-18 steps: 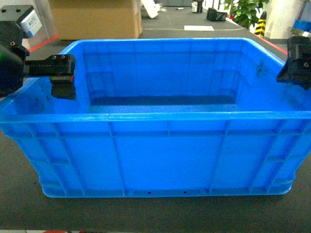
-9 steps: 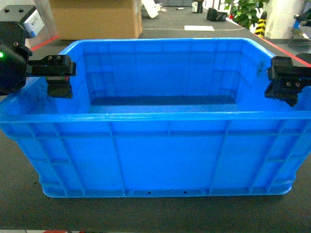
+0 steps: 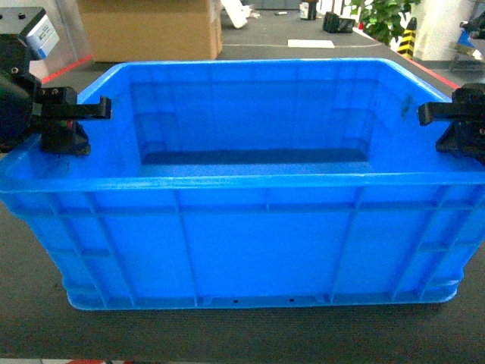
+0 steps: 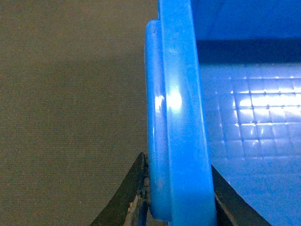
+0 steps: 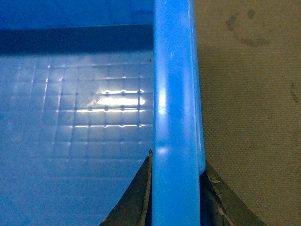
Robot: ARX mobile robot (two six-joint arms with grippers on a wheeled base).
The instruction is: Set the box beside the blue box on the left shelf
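The box (image 3: pixel 250 227), a large bright blue crate with ribbed sides, stands on a dark mat and fills the head view. My left gripper (image 3: pixel 70 125) sits on its left rim. In the left wrist view the left gripper (image 4: pixel 178 190) has one dark finger outside the rim (image 4: pixel 176 117) and one inside, both pressed against it. My right gripper (image 3: pixel 455 125) sits on the right rim. Seen from the right wrist, the right gripper (image 5: pixel 176 176) is likewise shut across the rim (image 5: pixel 174 94). The left shelf and the other blue box are out of view.
A brown cardboard carton (image 3: pixel 151 29) stands behind the box at the back left. Farther back are a white sheet (image 3: pixel 311 43), a green plant (image 3: pixel 383 15) and a yellow-black post (image 3: pixel 408 36). Dark mat (image 4: pixel 70 103) lies on both sides of the box.
My left gripper moved left from inside the box onto the left rim. My right gripper came down and settled on the right rim. The box has not moved.
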